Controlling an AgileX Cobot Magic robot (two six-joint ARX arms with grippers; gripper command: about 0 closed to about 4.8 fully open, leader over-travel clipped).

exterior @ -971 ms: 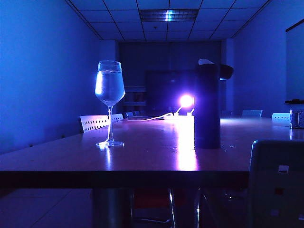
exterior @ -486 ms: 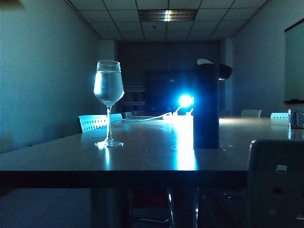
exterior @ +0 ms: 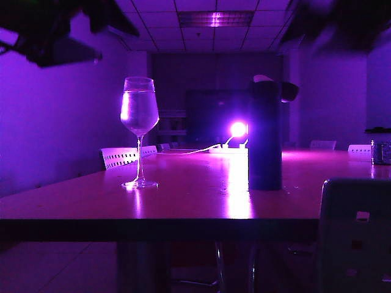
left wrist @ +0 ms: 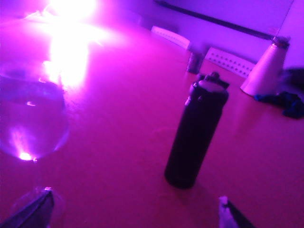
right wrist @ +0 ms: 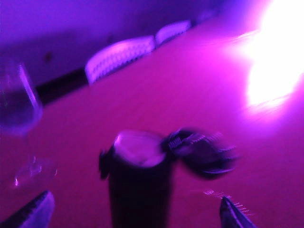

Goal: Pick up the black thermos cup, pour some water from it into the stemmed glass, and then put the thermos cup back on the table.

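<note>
Your black thermos cup stands upright on the tabletop, right of centre and back from the near edge, flip lid swung open and sticking out sideways at the top; the wrist views show the same cup with its mouth uncovered; nothing grips it.

Your stemmed glass stands upright toward the left side of the tabletop, well apart from the cup, bowl holding water nearly to the rim; foot flat on the wood; in the left wrist view the bowl sits close to the camera, blurred.

Left tool: released, jaws spread wide, only the two fingertips showing at the frame's edge; it hangs above the tabletop to the left of the glass, holding nothing; in the exterior view its arm is a dark shape in the upper left, above the glass.

Right tool: also released, jaws wide, tips either side of the cup's body but not touching as far as you can tell; picture is motion-blurred; its arm is a dark blur in the exterior view's upper right.

A bright lamp glares at the far end of the tabletop; white chair backs line the far left edge; everything is tinted purple.
</note>
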